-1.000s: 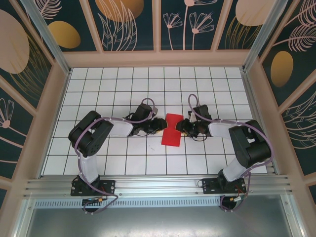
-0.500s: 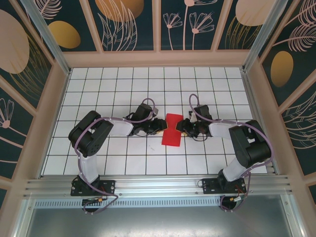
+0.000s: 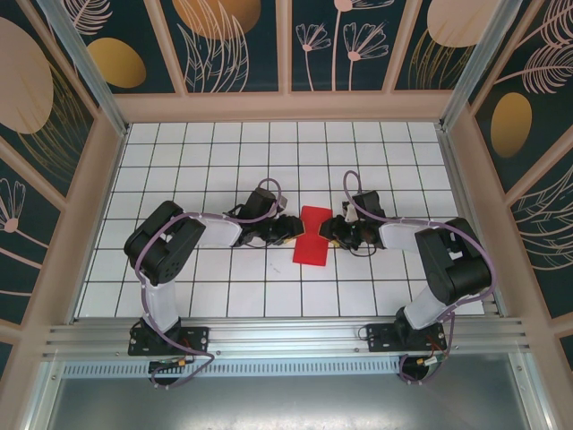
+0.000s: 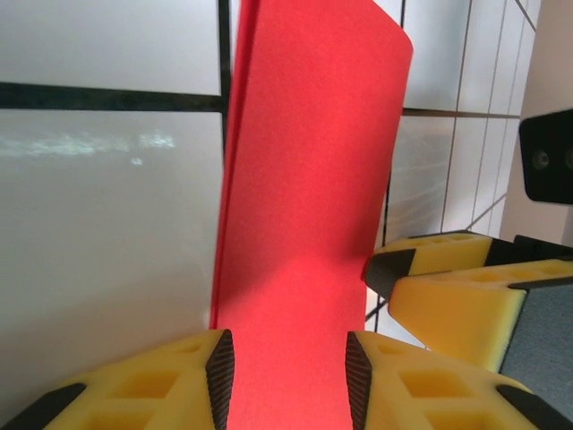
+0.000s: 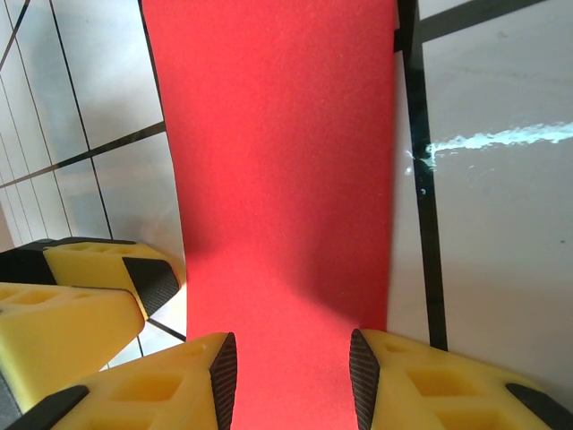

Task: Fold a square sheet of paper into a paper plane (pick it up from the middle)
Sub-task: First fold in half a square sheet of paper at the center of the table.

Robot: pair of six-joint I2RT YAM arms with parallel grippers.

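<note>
Edging the left gripper (image 3: 290, 230) a touch closer to the right gripper (image 3: 332, 231) than a second ago. Holding the left pads part open above the square sheet of paper (image 3: 312, 252), folded into a red strip; holding the right pads likewise part open above it, with it lying flat on the table beneath both sets of fingertips.

White tiled table (image 3: 179, 161), dark floral wall panels (image 3: 233, 36), aluminium front rail (image 3: 286, 336)

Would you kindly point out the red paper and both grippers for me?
red paper (image 3: 310, 250), top external view, on its near half.
left gripper (image 4: 289, 358), left wrist view, midway between its fingertips.
right gripper (image 5: 293, 358), right wrist view, midway between its fingertips.
</note>
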